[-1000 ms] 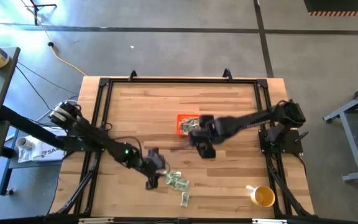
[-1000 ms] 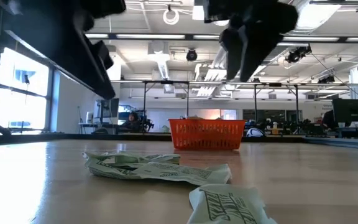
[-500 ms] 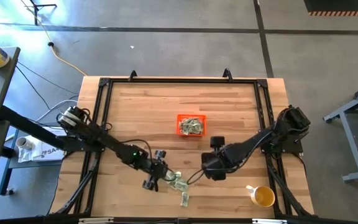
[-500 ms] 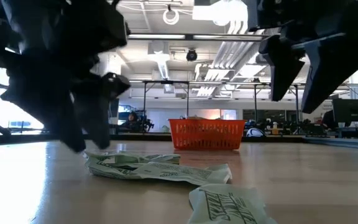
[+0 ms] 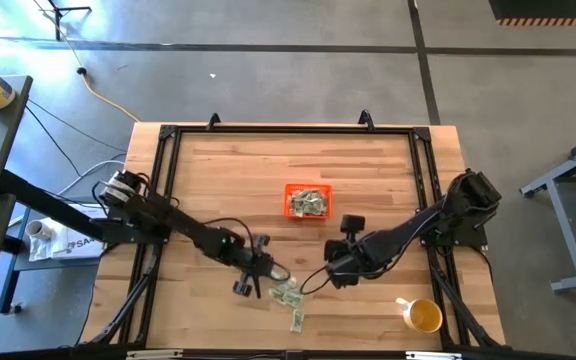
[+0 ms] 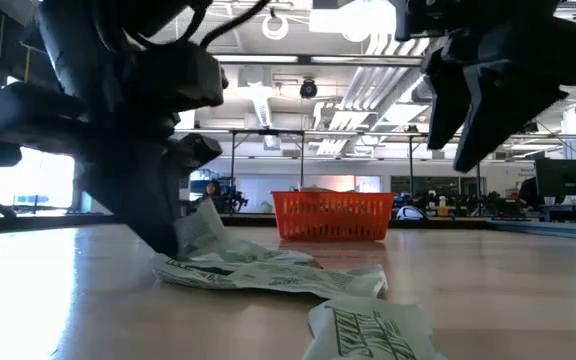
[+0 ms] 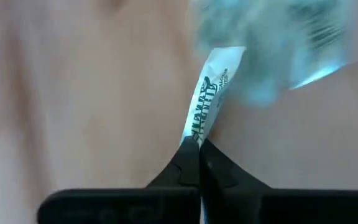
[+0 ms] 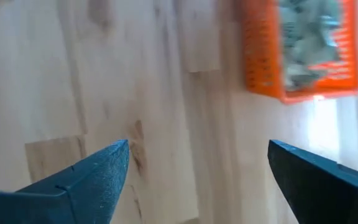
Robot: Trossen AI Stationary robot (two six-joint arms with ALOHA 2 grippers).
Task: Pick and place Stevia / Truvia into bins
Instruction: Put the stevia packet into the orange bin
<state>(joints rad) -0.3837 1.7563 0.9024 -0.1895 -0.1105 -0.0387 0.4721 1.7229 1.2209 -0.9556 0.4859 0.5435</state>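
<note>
Several green-and-white Stevia packets [image 5: 286,293] lie in a small heap on the wooden table near its front edge, with one more [image 5: 296,320] just nearer. My left gripper [image 5: 265,279] [image 7: 197,144] is down at the heap's left side, shut on one packet [image 6: 204,226]. My right gripper [image 5: 341,244] [image 8: 197,149] hovers open to the right of the heap with nothing between its fingers. The orange bin [image 5: 307,201] [image 6: 333,216] [image 8: 300,50] stands at the table's middle with packets inside. My left gripper pinches one packet by a short end [image 7: 196,134] between its two fingertips. The fingers slant down from the table's left. The packet stands tilted up on edge [image 6: 206,222], its other end up free above the fingertips.
A yellow mug [image 5: 423,316] stands at the front right corner. A black frame [image 5: 168,135] runs along the table's edges. Bare wood lies between the heap and the bin.
My left gripper has come down to the heap from the left and shut on a packet, whose end now stands tipped up; the heap has shifted slightly rightward. My right gripper has moved from over the bin toward the near edge and stays open.
</note>
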